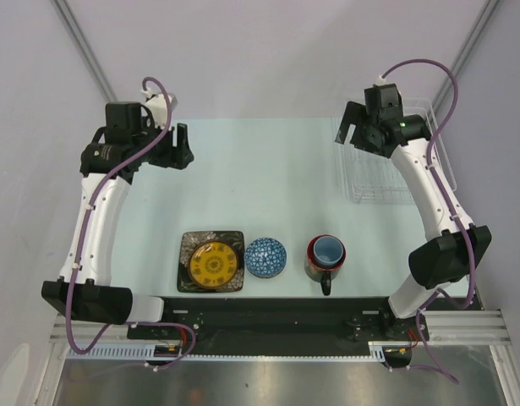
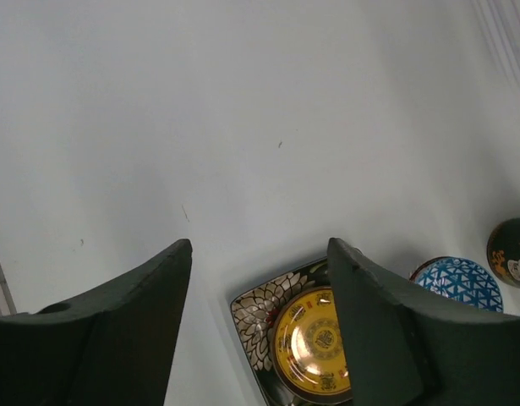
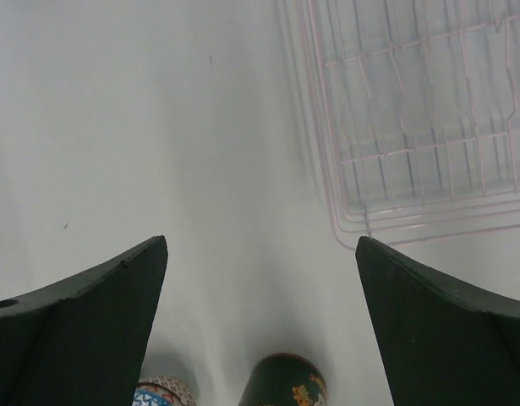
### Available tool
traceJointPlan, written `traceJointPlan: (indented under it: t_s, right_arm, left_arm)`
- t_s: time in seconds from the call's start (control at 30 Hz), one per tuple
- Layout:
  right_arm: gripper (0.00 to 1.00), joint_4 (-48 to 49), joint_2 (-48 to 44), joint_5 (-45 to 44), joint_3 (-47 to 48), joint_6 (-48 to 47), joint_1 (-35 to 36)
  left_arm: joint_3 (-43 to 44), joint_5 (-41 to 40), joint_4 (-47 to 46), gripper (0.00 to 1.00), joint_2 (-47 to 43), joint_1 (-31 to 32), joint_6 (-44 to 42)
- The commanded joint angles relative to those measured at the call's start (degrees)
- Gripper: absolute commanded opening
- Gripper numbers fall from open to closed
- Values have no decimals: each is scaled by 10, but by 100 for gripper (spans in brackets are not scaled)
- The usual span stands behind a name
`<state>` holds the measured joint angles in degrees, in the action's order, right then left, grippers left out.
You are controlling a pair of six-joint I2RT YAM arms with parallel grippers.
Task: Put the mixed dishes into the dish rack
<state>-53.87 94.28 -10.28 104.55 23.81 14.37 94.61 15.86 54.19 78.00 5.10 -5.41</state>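
A black square floral plate (image 1: pixel 188 250) lies near the table's front edge with a small round yellow plate (image 1: pixel 215 264) on it. To their right sit a blue-white patterned bowl (image 1: pixel 265 257) and a dark red-lined mug (image 1: pixel 317 269) with a light blue cup (image 1: pixel 330 250) inside it. The speckled beige bowl is not clearly seen; a pale speckled rim (image 3: pixel 162 387) shows by the blue bowl. The clear dish rack (image 1: pixel 386 173) stands at the back right, with nothing in it. My left gripper (image 1: pixel 175 146) is open and empty at the back left. My right gripper (image 1: pixel 349 132) is open and empty beside the rack's left edge.
The left wrist view shows the floral plate (image 2: pixel 255 313), the yellow plate (image 2: pixel 314 342), the blue bowl (image 2: pixel 458 283) and the mug (image 2: pixel 511 249) far below. The right wrist view shows the rack (image 3: pixel 420 110) and the mug (image 3: pixel 285 381). Grey walls close in the table.
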Motion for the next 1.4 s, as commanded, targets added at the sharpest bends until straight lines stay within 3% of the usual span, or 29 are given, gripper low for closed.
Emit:
traceJointPlan:
  t_s: [0.0,0.27,0.43,0.7,0.87,1.27,1.37]
  right_arm:
    - [100,67,-2,-39,7,-20,-2]
    - [97,80,189,-145,162,-61,-7]
    - [97,158,217,-190,131,-77,-11]
    - [95,160,314,-163,181,-69,-35]
    - [87,166,350,-153,179,-70,-28]
    - [69,161,434,-139,276,-89,-22]
    - [55,164,441,-125,276,-96,-29]
  left_arm:
    - [-7,-46,-47,79,-16,-2,19]
    - [-42,-18,-73,81,-28,-1,11]
    - [-55,1,-87,81,-34,-1,2]
    - [-64,-5,-91,81,-23,-1,0]
    - [-65,-7,-98,81,-21,-1,3]
    - [-67,-18,-102,81,-14,-1,-5]
    - [-66,-21,-105,81,-14,-1,-8]
